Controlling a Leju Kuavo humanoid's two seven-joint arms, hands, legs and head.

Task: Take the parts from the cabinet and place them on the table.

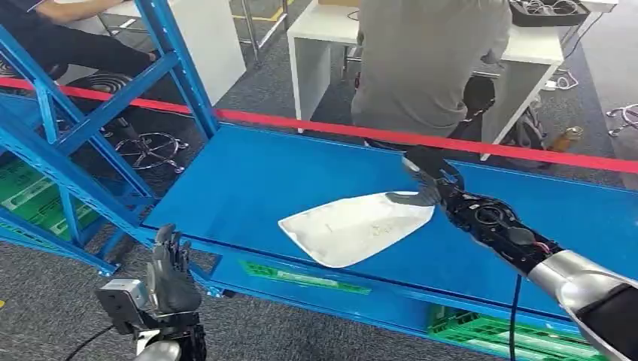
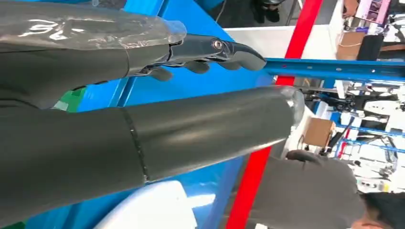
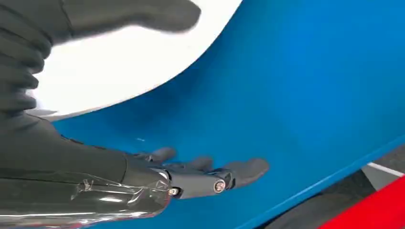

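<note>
Head view has my right hand [image 1: 430, 183] open at the white part's [image 1: 353, 226] far tip mid-table [image 1: 248, 173], so I draw it away, left hand [image 1: 171, 274] idle, fingers apart.

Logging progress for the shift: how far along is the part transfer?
Done: the white part lies on the blue table. In hand: the right hand is at its far end, thumb over the edge. The left hand holds nothing. Left: drawing the open right hand away; any remaining parts cannot be judged.

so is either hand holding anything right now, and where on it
The right hand holds nothing, open at the white part's narrow far end, thumb on top. The left hand holds nothing, fingers apart.
</note>
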